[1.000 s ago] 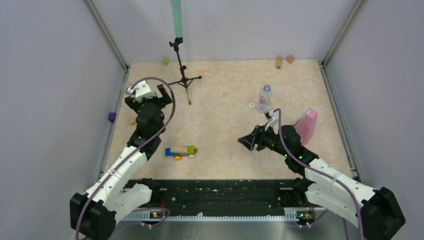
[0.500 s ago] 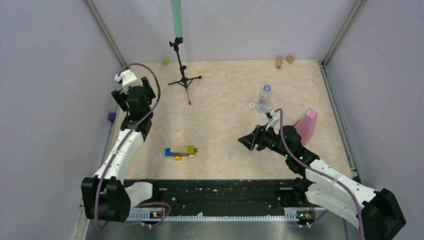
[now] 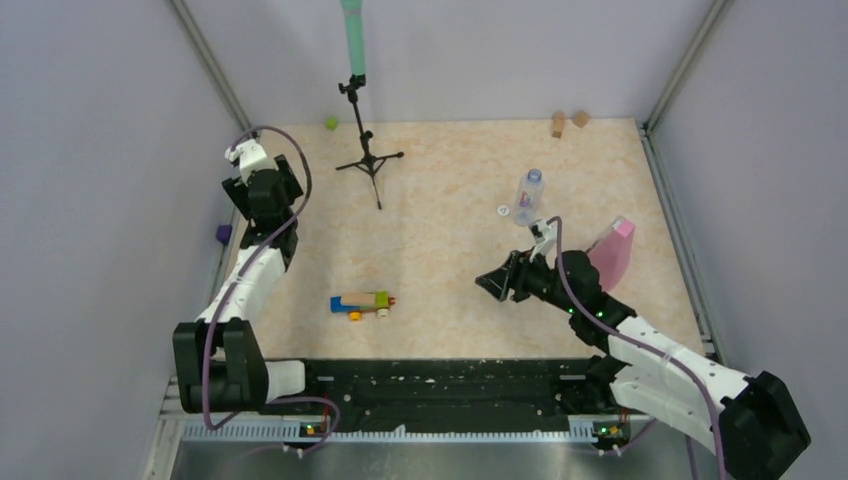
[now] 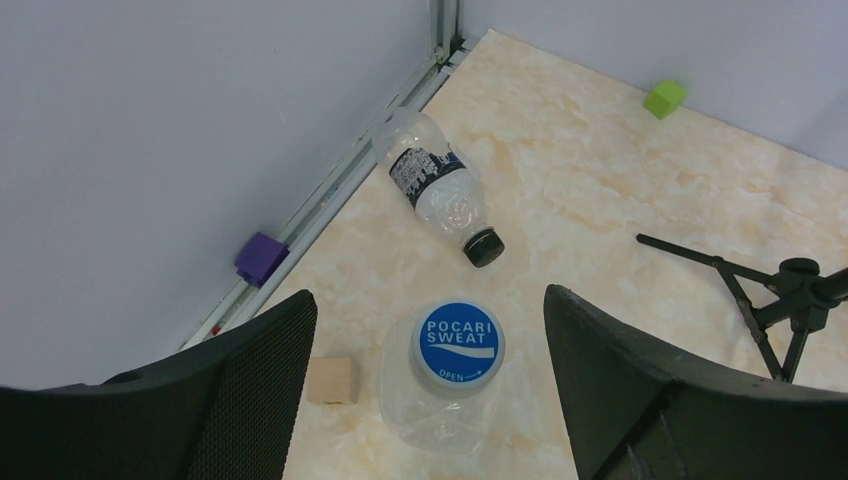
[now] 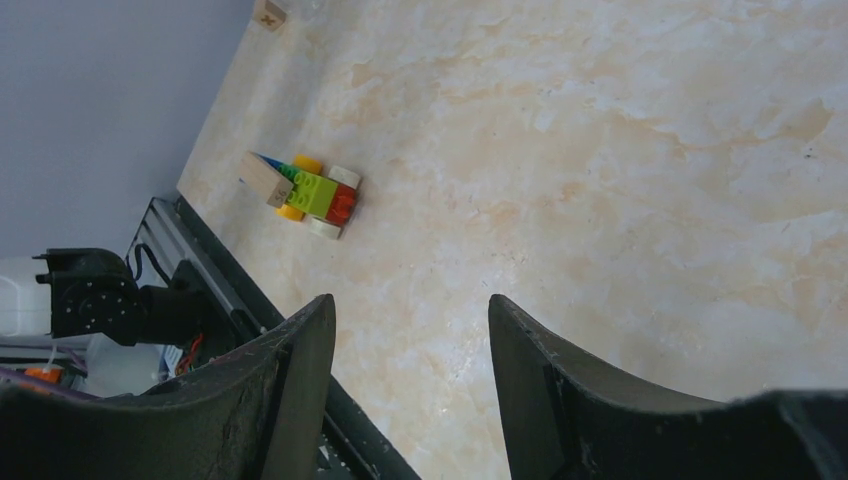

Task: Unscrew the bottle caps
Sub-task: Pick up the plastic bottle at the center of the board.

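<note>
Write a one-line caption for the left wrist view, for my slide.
Left end effector, open, above an upright bottle with a blue cap; a second bottle with a black cap lies beyond.

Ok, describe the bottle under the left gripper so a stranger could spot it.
Start at the metal rail along the left wall. Two clear bottles sit there; yours is the upright bottle beside a tan block. Its blue Pocari Sweat cap sets it apart from the lying, black-capped bottle.

Robotics lab test cell: plain grey walls (image 3: 90, 150) in aluminium framing (image 3: 217, 75) enclose a marble-patterned table (image 3: 450, 260); left arm (image 3: 245, 290) and right arm (image 3: 650, 350) bolted at 6 o'clock, tripod stand (image 3: 368, 160) at 12 o'clock.
</note>
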Controlling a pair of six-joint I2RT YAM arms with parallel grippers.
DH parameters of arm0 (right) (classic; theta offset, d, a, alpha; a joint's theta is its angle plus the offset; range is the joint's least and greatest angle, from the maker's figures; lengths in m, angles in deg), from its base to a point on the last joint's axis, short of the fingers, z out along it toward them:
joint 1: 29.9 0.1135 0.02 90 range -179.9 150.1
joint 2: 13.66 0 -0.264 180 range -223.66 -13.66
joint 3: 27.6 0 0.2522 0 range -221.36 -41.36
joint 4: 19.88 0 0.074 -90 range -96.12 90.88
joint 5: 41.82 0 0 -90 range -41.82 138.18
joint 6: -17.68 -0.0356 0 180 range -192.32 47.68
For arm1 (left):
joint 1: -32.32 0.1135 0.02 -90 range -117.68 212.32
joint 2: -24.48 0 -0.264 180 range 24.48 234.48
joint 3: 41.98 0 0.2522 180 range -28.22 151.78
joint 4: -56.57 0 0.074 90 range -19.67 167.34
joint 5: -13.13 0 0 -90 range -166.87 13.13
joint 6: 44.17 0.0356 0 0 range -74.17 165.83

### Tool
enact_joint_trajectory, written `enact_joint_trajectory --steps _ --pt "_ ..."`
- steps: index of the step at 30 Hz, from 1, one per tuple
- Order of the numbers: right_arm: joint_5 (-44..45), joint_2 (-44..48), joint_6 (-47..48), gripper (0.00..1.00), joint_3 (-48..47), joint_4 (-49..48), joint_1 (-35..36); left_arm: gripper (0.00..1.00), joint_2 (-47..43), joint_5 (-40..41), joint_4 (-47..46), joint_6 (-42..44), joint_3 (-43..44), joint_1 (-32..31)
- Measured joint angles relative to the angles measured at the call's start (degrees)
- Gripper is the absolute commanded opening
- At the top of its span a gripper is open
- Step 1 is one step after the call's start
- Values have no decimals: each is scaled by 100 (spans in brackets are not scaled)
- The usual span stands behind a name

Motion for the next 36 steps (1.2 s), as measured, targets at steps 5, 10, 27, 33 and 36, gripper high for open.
enact_joint_trajectory --steps 5,10,27,33,36 --pt "-4 -144 -4 56 0 0 0 79 186 -107 -494 35 -138 70" --pt "-7 -232 -28 56 0 -7 0 75 459 -136 -879 144 -313 70" --pt "-4 -332 -138 56 0 9 0 22 149 -509 -1790 542 -1182 70" --pt "50 -192 -146 56 0 114 0 11 -1088 -1257 -1510 369 -1298 70" --pt "105 -107 -160 56 0 173 0 11 -1762 -1860 -1303 267 -1252 70"
